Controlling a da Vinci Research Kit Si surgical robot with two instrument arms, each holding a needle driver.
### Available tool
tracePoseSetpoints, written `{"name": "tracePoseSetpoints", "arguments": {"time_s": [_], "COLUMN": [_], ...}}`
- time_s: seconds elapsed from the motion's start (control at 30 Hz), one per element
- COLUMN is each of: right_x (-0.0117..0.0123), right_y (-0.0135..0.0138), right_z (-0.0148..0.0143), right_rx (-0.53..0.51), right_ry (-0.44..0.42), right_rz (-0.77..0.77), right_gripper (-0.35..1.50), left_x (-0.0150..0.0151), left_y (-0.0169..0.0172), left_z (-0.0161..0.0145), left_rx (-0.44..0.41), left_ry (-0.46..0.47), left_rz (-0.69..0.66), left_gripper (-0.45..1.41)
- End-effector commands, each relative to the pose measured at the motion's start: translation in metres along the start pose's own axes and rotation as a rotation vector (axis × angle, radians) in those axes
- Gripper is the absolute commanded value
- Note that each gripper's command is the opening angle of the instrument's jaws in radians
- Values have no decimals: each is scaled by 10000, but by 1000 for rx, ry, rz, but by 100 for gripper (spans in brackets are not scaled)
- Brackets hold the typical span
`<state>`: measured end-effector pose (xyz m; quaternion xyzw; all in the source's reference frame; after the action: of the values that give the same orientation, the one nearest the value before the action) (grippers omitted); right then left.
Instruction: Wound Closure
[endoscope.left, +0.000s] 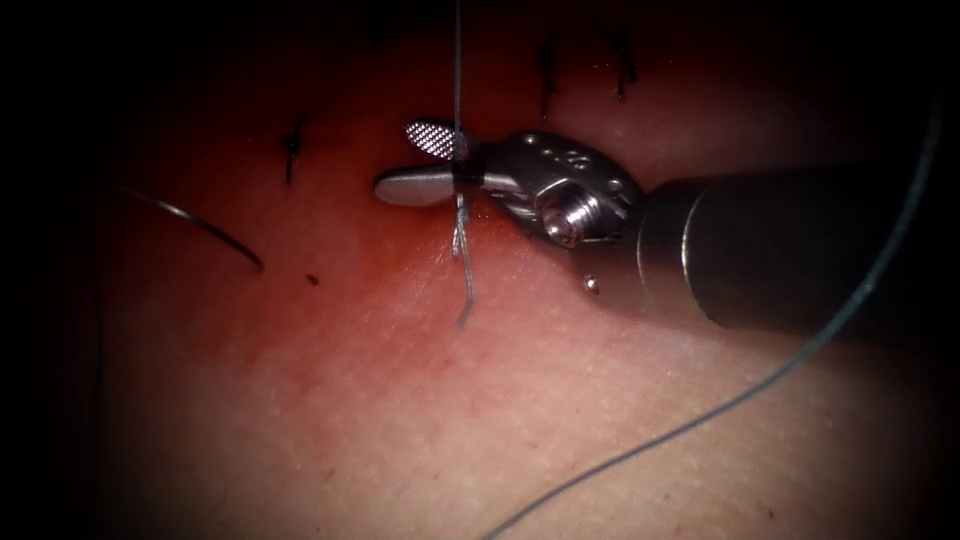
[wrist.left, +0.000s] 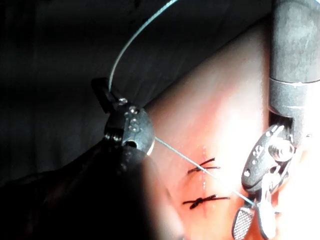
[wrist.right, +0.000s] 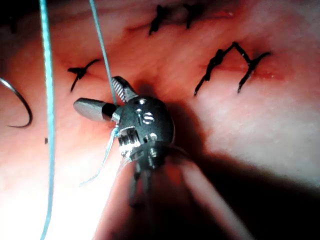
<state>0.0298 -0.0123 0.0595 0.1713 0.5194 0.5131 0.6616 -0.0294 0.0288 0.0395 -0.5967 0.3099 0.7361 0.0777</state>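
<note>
The right arm's tool (endoscope.left: 425, 162) is reaching in from the right over the tissue (endoscope.left: 560, 400), and its two jaws are standing spread apart with the taut thread (endoscope.left: 458, 60) running between them near the hinge. They are not pinching anything that I can make out; the strand is simply crossing the gap, which I judge to be a placement suited to this tool's cutting role (only this arm can cut). Below the jaws a short frayed thread tail (endoscope.left: 463, 280) is hanging down onto the tissue.

The left arm's tool (wrist.left: 107, 95) is sitting well away from the wound, its jaws pressed together on the thread, so the strand is being held stretched in a straight line toward the right tool. A slack length of thread (endoscope.left: 800, 350) is curving away across the right side.

The curved needle (endoscope.left: 200, 225) is lying free on the tissue surface, left of the right tool, held by neither tool and not in the tissue. Dark finished stitches (wrist.right: 232, 62) are sitting along the cut (wrist.right: 200, 20), with one more stitch (endoscope.left: 291, 145) showing near the needle.
</note>
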Motion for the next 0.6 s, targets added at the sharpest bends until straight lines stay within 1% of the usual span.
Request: {"name": "tracePoseSetpoints", "arguments": {"time_s": [0.03, 0.33, 0.43, 0.47, 0.53, 0.57, 0.6], "right_x": [1, 4, 3, 2, 2, 0, -1], "right_y": [-1, -3, -5, -5, -5, -5, -5], "right_z": [14, 26, 27, 27, 27, 28, 28], "right_rx": [3, 6, 7, 10, 3, 0, -4], "right_ry": [2, 18, 17, 16, 23, 17, 7], "right_rz": [-9, -13, -14, -15, -21, -40, -47], "right_gripper": [128, 126, 123, 115, 88, 66, 39], "left_x": [-2, -5, -5, -5, -5, -5, -5], "left_y": [-4, -2, -3, -2, -2, -2, -2], "left_z": [9, 11, 11, 12, 12, 12, 12], "left_rx": [2, 4, 4, 4, 4, 4, 4], "left_ry": [3, 7, 8, 11, 14, 14, 14], "left_rz": [2, 4, 4, 4, 4, 4, 4], "left_gripper": [-45, -45, -45, -45, -45, -45, -45]}}
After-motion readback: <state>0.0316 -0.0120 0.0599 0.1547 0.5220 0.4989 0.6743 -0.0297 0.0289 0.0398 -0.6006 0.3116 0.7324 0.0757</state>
